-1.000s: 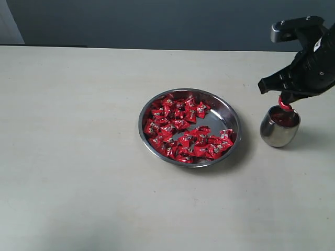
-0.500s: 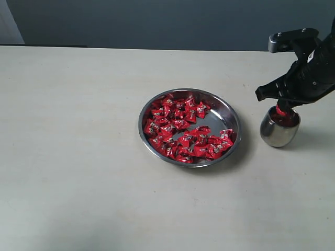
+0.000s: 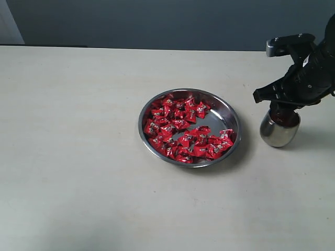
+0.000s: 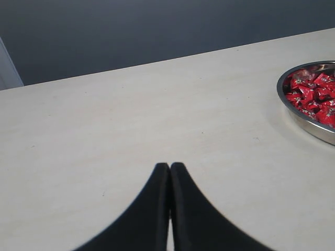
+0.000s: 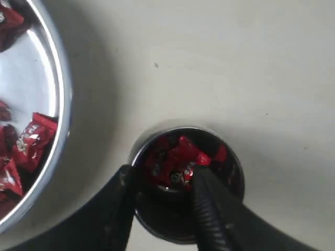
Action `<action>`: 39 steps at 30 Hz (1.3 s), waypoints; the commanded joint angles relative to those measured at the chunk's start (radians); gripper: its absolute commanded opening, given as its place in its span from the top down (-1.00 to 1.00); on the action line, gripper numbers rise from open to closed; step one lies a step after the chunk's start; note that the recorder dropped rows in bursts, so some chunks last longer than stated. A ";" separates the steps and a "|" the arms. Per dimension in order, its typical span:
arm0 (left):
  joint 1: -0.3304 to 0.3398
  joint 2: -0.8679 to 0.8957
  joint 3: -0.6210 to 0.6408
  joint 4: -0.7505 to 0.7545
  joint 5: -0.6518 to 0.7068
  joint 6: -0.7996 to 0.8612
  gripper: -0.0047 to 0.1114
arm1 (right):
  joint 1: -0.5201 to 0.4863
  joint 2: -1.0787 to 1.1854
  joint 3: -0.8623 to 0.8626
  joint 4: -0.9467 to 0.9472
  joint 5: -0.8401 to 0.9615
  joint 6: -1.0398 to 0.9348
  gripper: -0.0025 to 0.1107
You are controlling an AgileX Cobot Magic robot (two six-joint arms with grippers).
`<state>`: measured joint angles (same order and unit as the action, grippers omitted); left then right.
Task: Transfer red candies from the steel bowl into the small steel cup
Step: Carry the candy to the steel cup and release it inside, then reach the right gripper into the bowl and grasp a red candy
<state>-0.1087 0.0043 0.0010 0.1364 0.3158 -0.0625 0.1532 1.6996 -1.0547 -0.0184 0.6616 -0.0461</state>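
The steel bowl (image 3: 224, 116) sits mid-table with many red candies (image 3: 180, 128) in it. To its right stands the small steel cup (image 3: 279, 134), which holds a few red candies (image 5: 178, 157). My right gripper (image 3: 283, 106) hangs just over the cup's mouth. It is open, with its fingertips (image 5: 201, 180) on either side of the cup's near rim (image 5: 183, 129) and nothing between them. My left gripper (image 4: 170, 166) is shut and empty above bare table, left of the bowl (image 4: 309, 129). It is outside the exterior view.
The pale tabletop (image 3: 78, 157) stretches wide to the left and front of the bowl. A dark wall runs behind the table's far edge (image 3: 157, 48). The bowl's rim (image 5: 62, 99) lies close beside the cup.
My right gripper sank a little toward the cup and its jaws opened. The red candy it held above the cup now lies inside it. The left gripper shows no earlier frame.
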 commanded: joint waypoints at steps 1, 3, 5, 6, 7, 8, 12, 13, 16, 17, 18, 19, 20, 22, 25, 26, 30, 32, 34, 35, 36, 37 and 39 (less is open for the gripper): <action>-0.003 -0.004 -0.001 -0.001 -0.006 -0.006 0.91 | 0.019 -0.028 -0.029 0.115 -0.012 -0.076 0.32; -0.003 -0.004 -0.001 -0.001 -0.006 -0.006 0.91 | 0.047 -0.030 -0.038 0.198 -0.010 -0.158 0.32; -0.003 -0.004 -0.001 -0.001 -0.006 -0.006 0.91 | 0.081 -0.030 -0.038 0.310 -0.010 -0.260 0.32; -0.003 -0.004 -0.001 -0.001 -0.006 -0.006 0.91 | 0.100 -0.028 -0.038 0.363 -0.010 -0.317 0.32; -0.003 -0.004 -0.001 -0.001 -0.006 -0.006 0.91 | 0.116 -0.025 -0.038 0.398 -0.010 -0.360 0.32; -0.003 -0.004 -0.001 -0.001 -0.006 -0.006 0.91 | 0.136 -0.020 -0.038 0.438 -0.010 -0.409 0.32; -0.003 -0.004 -0.001 -0.001 -0.006 -0.006 0.91 | 0.200 0.031 -0.038 0.494 -0.045 -0.481 0.20; -0.003 -0.004 -0.001 -0.001 -0.006 -0.006 0.91 | 0.211 0.050 -0.038 0.494 -0.054 -0.481 0.15; -0.003 -0.004 -0.001 -0.001 -0.006 -0.006 0.91 | 0.221 0.109 -0.038 0.492 -0.080 -0.485 0.09; -0.003 -0.004 -0.001 -0.001 -0.006 -0.006 0.91 | 0.221 0.128 -0.038 0.492 -0.091 -0.485 0.10; -0.003 -0.004 -0.001 -0.001 -0.006 -0.006 0.91 | 0.221 0.143 -0.038 0.492 -0.105 -0.485 0.10; -0.003 -0.004 -0.001 -0.001 -0.006 -0.006 0.91 | 0.221 0.161 -0.038 0.492 -0.122 -0.485 0.10; -0.003 -0.004 -0.001 -0.001 -0.006 -0.006 0.91 | 0.221 0.175 -0.038 0.494 -0.135 -0.485 0.10; -0.003 -0.004 -0.001 -0.001 -0.006 -0.006 0.91 | 0.221 0.206 -0.038 0.498 -0.163 -0.485 0.10; -0.003 -0.004 -0.001 -0.001 -0.006 -0.006 0.91 | 0.221 0.244 -0.038 0.499 -0.202 -0.485 0.10; -0.003 -0.004 -0.001 -0.001 -0.006 -0.006 0.91 | 0.221 0.251 -0.038 0.499 -0.216 -0.485 0.10; -0.003 -0.004 -0.001 -0.001 -0.006 -0.006 0.91 | 0.221 0.278 -0.050 0.518 -0.246 -0.485 0.10; -0.003 -0.004 -0.001 -0.001 -0.006 -0.006 0.91 | 0.221 0.288 -0.058 0.523 -0.246 -0.485 0.10; -0.003 -0.004 -0.001 -0.001 -0.006 -0.006 0.91 | 0.221 0.290 -0.064 0.525 -0.249 -0.485 0.10; -0.003 -0.004 -0.001 -0.001 -0.006 -0.006 0.91 | 0.221 0.292 -0.068 0.525 -0.246 -0.485 0.10; -0.003 -0.004 -0.001 -0.001 -0.006 -0.006 0.91 | 0.221 0.294 -0.070 0.525 -0.246 -0.485 0.10; -0.003 -0.004 -0.001 -0.001 -0.006 -0.006 0.91 | 0.221 0.298 -0.070 0.525 -0.246 -0.485 0.10; -0.003 -0.004 -0.001 -0.001 -0.006 -0.006 0.91 | 0.221 0.307 -0.070 0.528 -0.235 -0.485 0.10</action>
<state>-0.1087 0.0043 0.0010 0.1364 0.3158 -0.0625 0.3730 1.9973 -1.1180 0.5079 0.4207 -0.5258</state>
